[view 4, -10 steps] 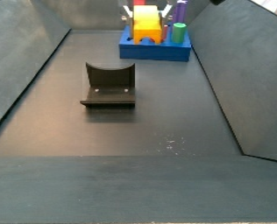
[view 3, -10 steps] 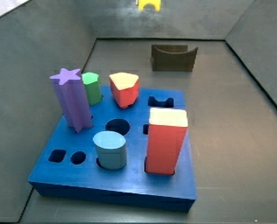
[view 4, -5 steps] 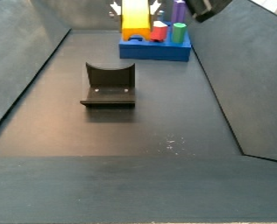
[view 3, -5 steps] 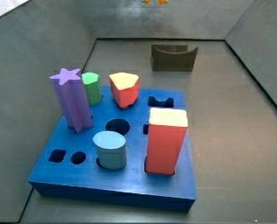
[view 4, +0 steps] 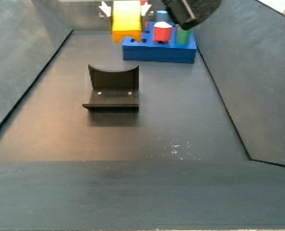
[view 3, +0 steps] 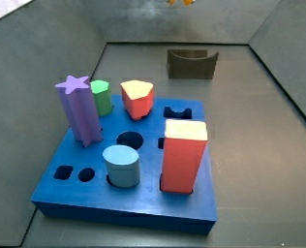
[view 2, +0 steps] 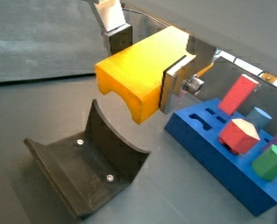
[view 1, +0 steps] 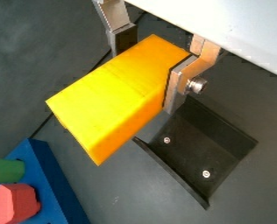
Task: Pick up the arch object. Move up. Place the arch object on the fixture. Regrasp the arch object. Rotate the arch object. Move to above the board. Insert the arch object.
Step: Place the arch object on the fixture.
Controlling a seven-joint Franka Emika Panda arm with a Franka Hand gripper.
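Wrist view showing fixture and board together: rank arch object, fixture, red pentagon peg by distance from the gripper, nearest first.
Gripper is raised off the floor, shut on the arch.
1. arch object: clamped between the fingers.
2. fixture: on the floor just under the arch's free end.
3. red pentagon peg: standing in the board, out past the fixture's side.

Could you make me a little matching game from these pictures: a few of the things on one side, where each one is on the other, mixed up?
Things:
1. arch object
2. fixture
3. purple star post
4. gripper

Places or states:
A. standing in the board
B. held in the air between the fingers
C. on the floor, nothing resting in its notch
D. raised above the floor, shut on the yellow-and-orange block

Pairs: 1-B, 2-C, 3-A, 4-D
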